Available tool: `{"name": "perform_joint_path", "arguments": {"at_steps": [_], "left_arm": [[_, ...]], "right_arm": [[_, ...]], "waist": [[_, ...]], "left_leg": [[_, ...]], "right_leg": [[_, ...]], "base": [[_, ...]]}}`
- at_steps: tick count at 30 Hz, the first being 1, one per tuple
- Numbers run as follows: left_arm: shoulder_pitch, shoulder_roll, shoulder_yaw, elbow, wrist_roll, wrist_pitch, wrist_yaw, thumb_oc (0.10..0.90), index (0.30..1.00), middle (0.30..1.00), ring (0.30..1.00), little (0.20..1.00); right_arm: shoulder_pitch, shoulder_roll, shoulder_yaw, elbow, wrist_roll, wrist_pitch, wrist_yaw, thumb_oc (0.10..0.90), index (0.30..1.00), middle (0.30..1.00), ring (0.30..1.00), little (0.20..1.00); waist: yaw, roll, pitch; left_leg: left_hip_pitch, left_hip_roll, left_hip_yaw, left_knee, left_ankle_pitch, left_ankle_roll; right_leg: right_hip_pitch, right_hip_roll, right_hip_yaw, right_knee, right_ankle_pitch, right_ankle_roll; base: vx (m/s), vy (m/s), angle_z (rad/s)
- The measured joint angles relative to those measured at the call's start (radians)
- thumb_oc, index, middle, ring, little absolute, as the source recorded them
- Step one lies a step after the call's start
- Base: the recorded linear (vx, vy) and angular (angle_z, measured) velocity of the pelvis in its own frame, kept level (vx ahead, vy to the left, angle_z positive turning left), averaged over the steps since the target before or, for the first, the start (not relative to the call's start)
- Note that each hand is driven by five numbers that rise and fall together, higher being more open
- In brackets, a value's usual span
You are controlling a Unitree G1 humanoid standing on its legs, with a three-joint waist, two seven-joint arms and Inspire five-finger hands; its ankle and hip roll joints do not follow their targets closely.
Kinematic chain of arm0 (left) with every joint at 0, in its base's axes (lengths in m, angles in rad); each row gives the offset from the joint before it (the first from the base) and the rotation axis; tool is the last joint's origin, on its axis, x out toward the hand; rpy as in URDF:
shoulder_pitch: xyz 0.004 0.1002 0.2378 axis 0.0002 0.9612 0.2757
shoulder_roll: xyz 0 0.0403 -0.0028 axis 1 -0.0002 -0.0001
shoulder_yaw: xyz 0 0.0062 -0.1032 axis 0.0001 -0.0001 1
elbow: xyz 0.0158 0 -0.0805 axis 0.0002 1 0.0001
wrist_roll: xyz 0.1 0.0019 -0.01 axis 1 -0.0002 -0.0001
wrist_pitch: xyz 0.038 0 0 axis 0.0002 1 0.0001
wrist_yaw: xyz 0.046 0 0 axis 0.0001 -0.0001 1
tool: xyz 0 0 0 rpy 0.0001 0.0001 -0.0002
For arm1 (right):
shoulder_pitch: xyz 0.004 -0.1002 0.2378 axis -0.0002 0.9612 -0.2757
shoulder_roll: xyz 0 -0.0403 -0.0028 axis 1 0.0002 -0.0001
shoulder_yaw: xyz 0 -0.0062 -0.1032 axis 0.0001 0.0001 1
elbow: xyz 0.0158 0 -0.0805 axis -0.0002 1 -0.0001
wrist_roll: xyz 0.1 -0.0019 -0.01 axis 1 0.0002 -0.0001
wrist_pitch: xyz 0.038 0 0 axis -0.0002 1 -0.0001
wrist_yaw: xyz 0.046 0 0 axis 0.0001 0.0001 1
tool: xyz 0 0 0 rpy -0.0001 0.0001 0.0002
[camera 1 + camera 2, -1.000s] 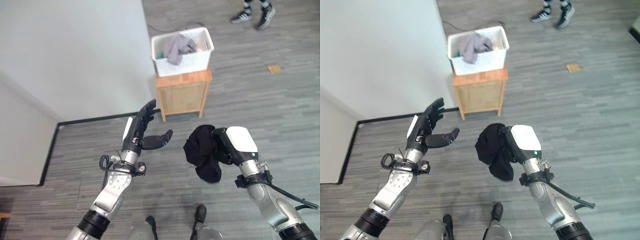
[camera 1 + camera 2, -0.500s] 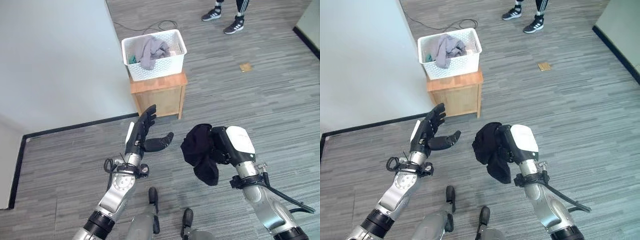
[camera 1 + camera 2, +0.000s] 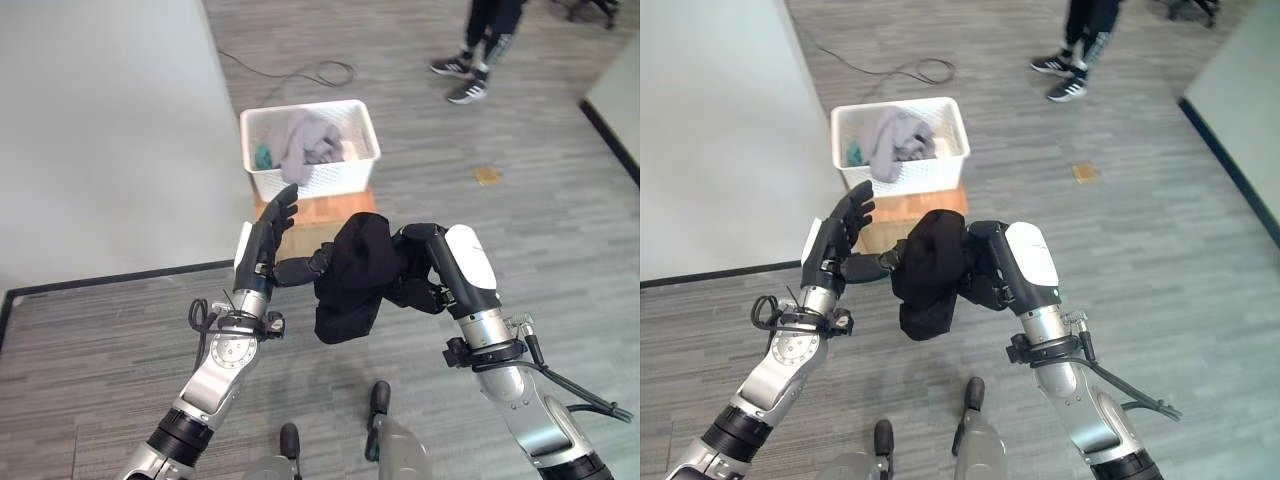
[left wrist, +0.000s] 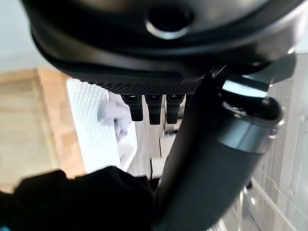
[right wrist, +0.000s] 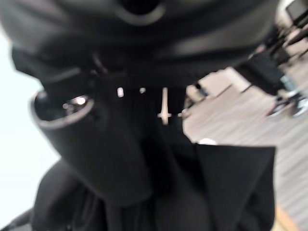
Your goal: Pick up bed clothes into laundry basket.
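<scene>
Both silver-grey arms end in a dark hand, the left hand (image 3: 262,250) and right hand (image 3: 445,270) each backed with a white cover, with a black ring at each wrist.

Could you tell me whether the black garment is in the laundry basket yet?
Not yet. The black garment hangs bunched in the right hand, short of the white laundry basket.

No readable text, label, number or sign shows on anything here
</scene>
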State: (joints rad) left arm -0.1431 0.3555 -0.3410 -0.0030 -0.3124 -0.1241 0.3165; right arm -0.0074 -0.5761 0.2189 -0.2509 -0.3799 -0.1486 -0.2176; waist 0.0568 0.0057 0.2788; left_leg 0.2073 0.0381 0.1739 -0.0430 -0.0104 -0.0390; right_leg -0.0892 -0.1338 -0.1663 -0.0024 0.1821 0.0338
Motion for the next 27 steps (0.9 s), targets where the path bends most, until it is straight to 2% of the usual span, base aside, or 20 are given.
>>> {"name": "perform_joint_path", "arguments": {"at_steps": [1,2,3,4,5,6,7,8,9,10,11,12,13,16,18,25,27], "left_arm": [[0.009,-0.010,0.010,0.000,0.001,0.000,-0.003,0.800,0.900,0.900,0.900,0.900],[0.008,-0.019,0.015,-0.001,0.001,-0.001,-0.007,0.800,0.900,0.900,0.900,0.900],[0.008,-0.025,0.015,-0.003,0.001,-0.001,-0.013,0.800,0.900,0.900,0.900,0.900],[0.008,-0.026,0.011,-0.015,0.001,-0.001,-0.029,0.800,0.900,0.900,0.900,0.900],[0.007,-0.028,0.008,-0.020,0.001,-0.001,-0.036,0.800,0.900,0.900,0.900,0.900],[0.010,-0.043,0.008,-0.020,0.001,-0.001,-0.048,0.800,0.900,0.900,0.900,0.900],[0.015,-0.046,0.008,-0.018,0.000,-0.001,-0.048,0.800,0.900,0.900,0.900,0.900],[0.015,-0.047,0.005,-0.018,0.000,-0.001,-0.050,0.800,0.900,0.900,0.900,0.900],[0.019,-0.038,0.018,-0.018,0.000,-0.001,-0.064,0.800,0.900,0.900,0.900,0.900],[0.021,-0.038,0.019,-0.017,0.001,0.001,-0.064,0.800,0.900,0.900,0.900,0.900],[0.012,-0.053,0.050,0.067,0.101,-0.003,-0.094,0.800,0.900,0.900,0.900,0.900],[-0.003,-0.057,0.068,0.134,0.144,0.003,-0.108,0.800,0.900,0.900,0.900,0.900],[-0.016,-0.060,0.114,0.285,0.182,0.051,-0.111,0.800,0.900,0.900,0.900,0.900],[0.025,-0.051,0.226,0.409,0.198,0.120,-0.109,0.800,0.900,0.900,0.900,0.900],[0.069,-0.050,0.288,0.477,0.198,0.133,-0.106,0.800,0.900,0.900,0.900,0.900],[0.075,-0.044,0.274,0.485,0.238,0.135,-0.109,0.800,0.900,0.900,0.900,0.900],[0.053,-0.029,0.274,0.462,0.238,0.135,-0.108,0.800,0.900,0.900,0.900,0.900]], "right_arm": [[-0.004,-0.002,-0.001,0.000,0.012,-0.008,0.007,0.400,0.300,0.300,0.300,0.300],[-0.004,-0.001,-0.001,0.000,0.023,-0.009,0.008,0.400,0.300,0.300,0.300,0.300],[-0.002,-0.005,-0.002,-0.001,0.039,-0.011,0.008,0.400,0.300,0.300,0.300,0.300],[-0.001,-0.010,-0.013,-0.001,0.050,-0.013,0.017,0.400,0.300,0.300,0.300,0.300],[-0.002,-0.017,-0.019,-0.001,0.055,-0.013,0.020,0.400,0.300,0.300,0.300,0.300],[0.003,-0.031,-0.027,0.000,0.064,-0.013,0.027,0.400,0.300,0.300,0.300,0.300],[0.010,-0.032,-0.026,0.000,0.066,-0.013,0.033,0.400,0.300,0.300,0.300,0.300],[0.017,-0.042,-0.027,-0.004,0.071,-0.018,0.035,0.400,0.300,0.300,0.300,0.300],[0.015,-0.043,-0.012,-0.004,0.075,-0.026,0.061,0.400,0.300,0.300,0.300,0.300],[0.016,-0.043,-0.012,-0.002,0.077,-0.024,0.062,0.400,0.300,0.300,0.300,0.300],[0.006,-0.024,-0.014,0.077,0.164,-0.040,0.068,0.400,0.300,0.300,0.300,0.300],[-0.006,0.000,-0.020,0.143,0.208,-0.034,0.073,0.400,0.300,0.300,0.300,0.300],[-0.020,0.042,-0.051,0.294,0.258,0.014,0.083,0.400,0.300,0.300,0.300,0.300],[-0.004,0.050,-0.118,0.469,0.290,0.104,0.086,0.400,0.300,0.300,0.300,0.300],[0.062,0.047,-0.152,0.492,0.292,0.157,0.089,0.400,0.300,0.300,0.300,0.300],[0.063,0.047,-0.125,0.432,0.273,0.146,0.119,0.400,0.300,0.300,0.300,0.300],[0.007,0.045,-0.096,0.433,0.268,0.140,0.125,0.400,0.300,0.300,0.300,0.300]], "waist": [[0.005,0.006,-0.008],[0.008,-0.002,-0.015],[0.002,-0.009,-0.021],[-0.012,-0.011,-0.028],[-0.021,0.000,-0.034],[-0.025,0.022,-0.047],[-0.021,0.017,-0.051],[-0.034,0.014,-0.053],[-0.016,0.059,-0.082],[-0.016,0.059,-0.082],[-0.018,0.057,-0.093],[-0.019,0.055,-0.108],[-0.023,0.053,-0.142],[-0.023,0.052,-0.148],[-0.027,0.052,-0.148],[-0.046,0.043,-0.149],[-0.035,0.036,-0.149]], "left_leg": [[0.010,0.020,0.040,0.041,-0.016,-0.023],[-0.010,0.033,0.054,0.081,-0.035,-0.028],[-0.024,0.040,0.051,0.073,-0.063,-0.017],[-0.029,0.041,0.052,-0.012,-0.053,-0.015],[-0.038,0.046,0.052,-0.050,-0.038,-0.014],[-0.054,0.071,0.049,-0.043,0.018,-0.029],[-0.034,0.078,0.050,-0.046,0.020,-0.035],[-0.033,0.079,0.048,-0.046,0.020,-0.035],[-0.027,0.068,0.017,-0.045,0.018,-0.033],[-0.027,0.068,0.017,-0.045,0.018,-0.033],[-0.027,0.071,0.041,-0.045,0.018,-0.033],[-0.025,0.072,0.041,-0.045,0.018,-0.033],[-0.028,0.073,0.050,-0.046,0.017,-0.033],[-0.044,0.072,0.065,-0.046,0.017,-0.032],[-0.049,0.073,0.066,-0.046,0.017,-0.032],[-0.042,0.080,0.070,-0.045,0.017,-0.032],[-0.051,0.105,0.092,-0.015,0.008,-0.045]], "right_leg": [[0.060,0.028,-0.004,-0.072,0.016,-0.020],[0.075,0.034,0.005,-0.088,0.017,-0.029],[0.075,0.035,0.006,-0.088,0.007,-0.040],[0.076,0.047,0.004,-0.088,-0.002,-0.040],[0.076,0.062,0.002,-0.089,-0.010,-0.034],[0.081,0.094,-0.005,-0.089,-0.020,-0.036],[0.087,0.095,0.002,-0.089,-0.023,-0.035],[0.099,0.095,-0.010,-0.089,-0.030,-0.028],[0.121,0.074,-0.047,-0.096,-0.051,0.000],[0.121,0.074,-0.048,-0.096,-0.051,0.000],[0.123,0.069,-0.079,-0.090,-0.049,-0.004],[0.127,0.070,-0.081,-0.090,-0.051,-0.005],[0.123,0.070,-0.080,-0.091,-0.060,0.005],[0.104,0.065,-0.093,-0.096,-0.065,0.001],[0.104,0.062,-0.119,-0.096,-0.058,0.000],[0.114,0.066,-0.131,-0.097,-0.067,0.011],[0.110,0.073,-0.178,-0.081,-0.106,-0.002]], "base": [[0.11,-0.092,-0.28],[0.10,-0.075,-0.20],[0.10,-0.064,-0.07],[0.10,-0.063,-0.04],[0.09,-0.056,-0.12],[0.04,-0.028,-0.25],[0.06,-0.035,-0.12],[0.05,-0.021,0.03],[0.04,0.019,0.17],[0.02,0.059,0.10],[0.01,0.061,0.07],[0.01,0.070,0.06],[0.02,0.043,0.02],[0.02,0.013,-0.06],[0.02,-0.037,0.05],[0.01,-0.096,0.04],[-0.07,-0.222,-0.28]]}}
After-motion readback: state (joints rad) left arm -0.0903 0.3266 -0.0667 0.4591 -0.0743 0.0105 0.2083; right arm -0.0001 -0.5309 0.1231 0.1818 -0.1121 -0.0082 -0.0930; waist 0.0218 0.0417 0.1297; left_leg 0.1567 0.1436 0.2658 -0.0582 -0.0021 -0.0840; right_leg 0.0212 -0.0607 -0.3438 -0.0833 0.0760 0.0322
